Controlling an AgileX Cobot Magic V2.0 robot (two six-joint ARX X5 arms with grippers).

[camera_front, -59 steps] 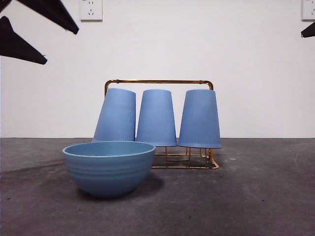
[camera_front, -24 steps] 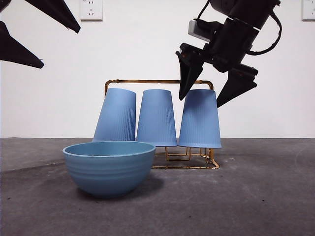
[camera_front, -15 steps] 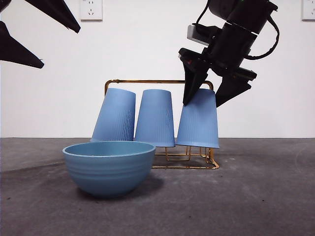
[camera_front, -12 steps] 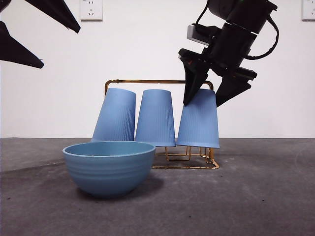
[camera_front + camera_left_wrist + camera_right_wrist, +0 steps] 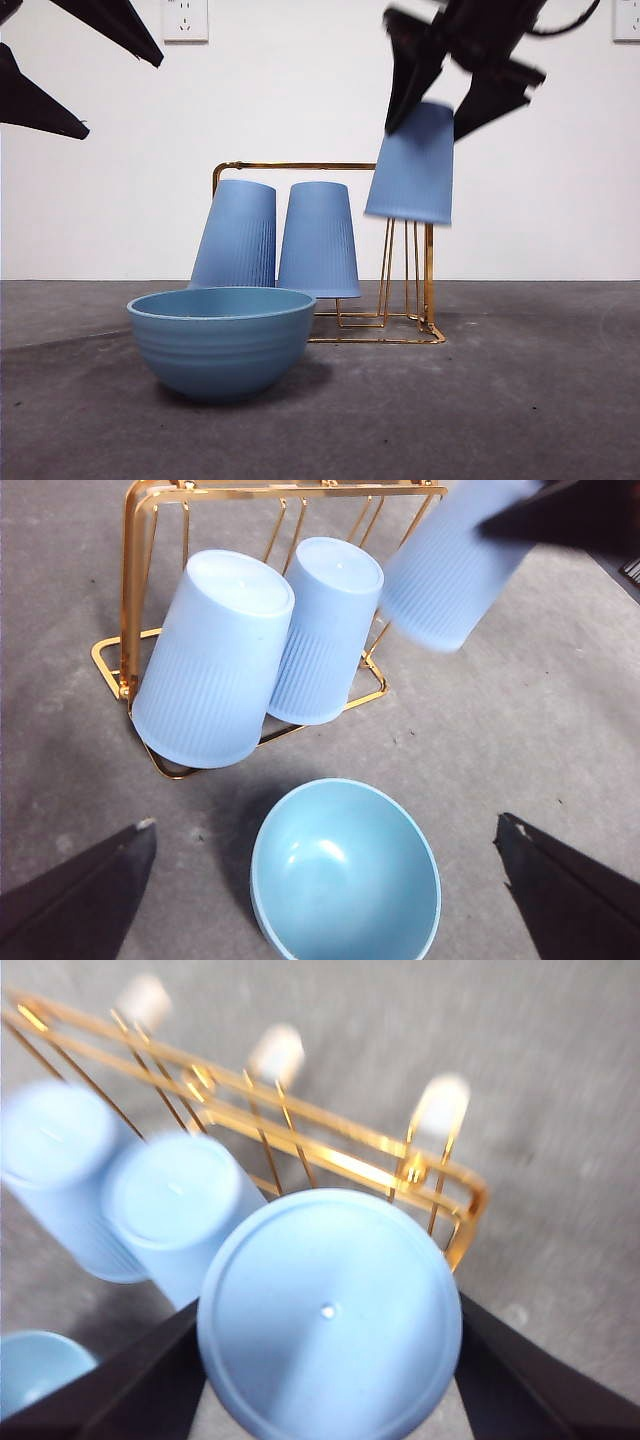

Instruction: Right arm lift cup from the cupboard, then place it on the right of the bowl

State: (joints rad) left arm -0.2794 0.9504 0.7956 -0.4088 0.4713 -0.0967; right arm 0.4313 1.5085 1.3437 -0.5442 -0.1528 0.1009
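My right gripper (image 5: 452, 85) is shut on an upturned blue cup (image 5: 412, 165) and holds it above the right end of the gold wire cupboard (image 5: 405, 270), off its peg. The right wrist view shows the cup's flat base (image 5: 330, 1312) between my black fingers (image 5: 140, 1385). Two more blue cups (image 5: 238, 236) (image 5: 318, 240) stay upturned on the rack. The teal-blue bowl (image 5: 222, 340) sits on the table in front of the rack's left part. My left gripper (image 5: 325, 900) is open and empty, high above the bowl (image 5: 345, 875).
The dark grey table (image 5: 540, 400) runs right of the bowl and rack. A white wall with sockets (image 5: 185, 20) stands behind. The left arm's fingers (image 5: 45, 100) show as black tips at the upper left of the front view.
My right gripper came down onto the right cup, closed on it, and has lifted it up off the rack peg. The other cups, bowl and left arm stayed put.
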